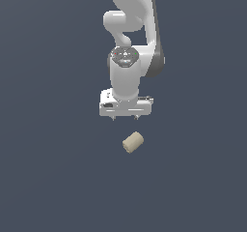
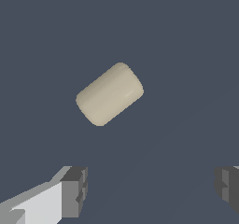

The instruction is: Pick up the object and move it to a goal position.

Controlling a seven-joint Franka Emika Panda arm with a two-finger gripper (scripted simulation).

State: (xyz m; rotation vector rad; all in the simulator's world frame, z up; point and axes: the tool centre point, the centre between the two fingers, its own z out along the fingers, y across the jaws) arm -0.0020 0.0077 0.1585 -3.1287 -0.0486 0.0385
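Observation:
The object (image 1: 132, 142) is a short beige cylinder lying on its side on the dark blue-grey surface, turned at a slant. In the exterior view it rests just in front of and below the white gripper (image 1: 125, 117), a little toward that view's right. The gripper hangs above the surface, apart from the cylinder, with only its short dark fingertips showing under the white hand. In the wrist view the object (image 2: 109, 94) lies beyond the gripper (image 2: 151, 190), whose two grey fingers (image 2: 74, 191) stand wide apart with nothing between them.
The white Franka arm (image 1: 130, 28) rises behind the gripper at the middle top of the exterior view. The plain dark surface (image 1: 53, 168) stretches all around the cylinder.

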